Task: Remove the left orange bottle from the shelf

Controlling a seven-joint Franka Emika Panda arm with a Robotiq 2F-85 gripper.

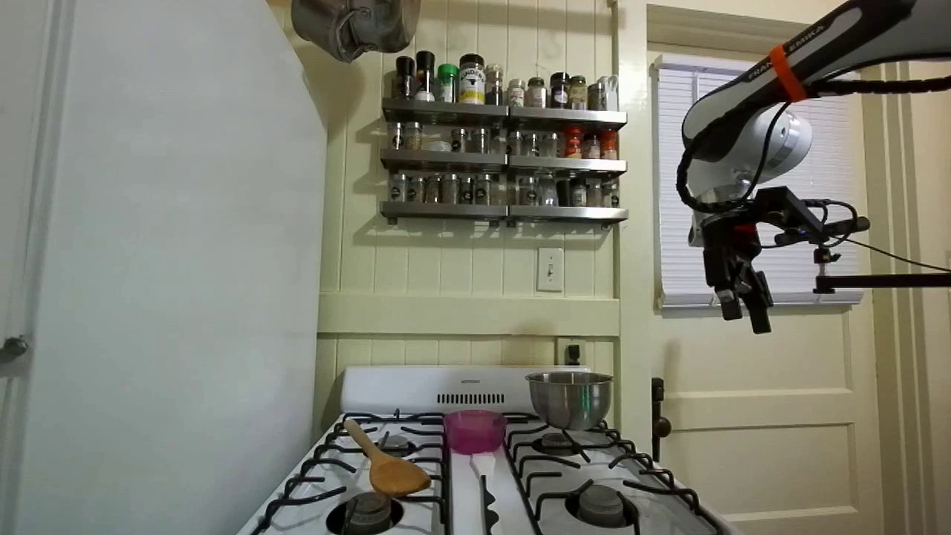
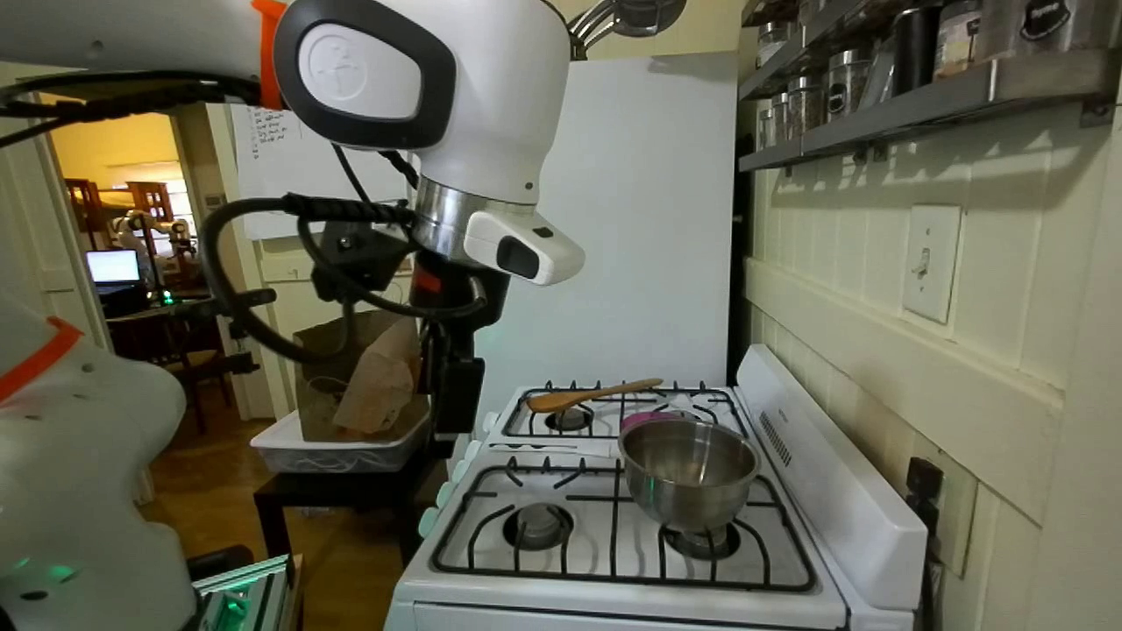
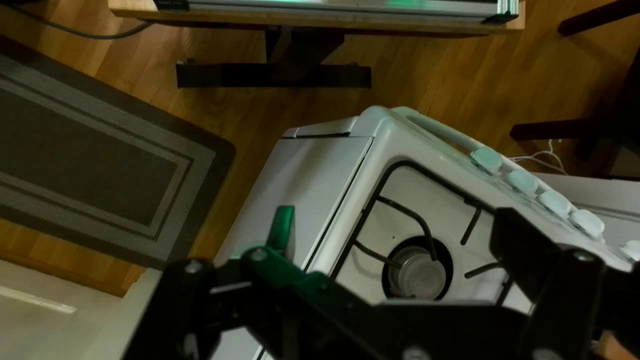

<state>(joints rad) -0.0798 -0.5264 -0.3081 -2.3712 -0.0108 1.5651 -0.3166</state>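
The wall shelf is a silver metal rack in two side-by-side sections with three tiers of small jars. Part of it also shows in an exterior view at the upper right. The left orange bottle stands upright on the middle tier of the right section. Another orange-red bottle stands to its right with a darker jar between. Neither orange bottle shows in the wrist view. My gripper hangs pointing down, right of and below the shelf, apart from it. In the wrist view its fingers are spread, with nothing between them.
The white stove lies below. It bears a steel bowl, a pink bowl and a wooden spoon. A tall white panel stands left of the shelf. A metal pot hangs above.
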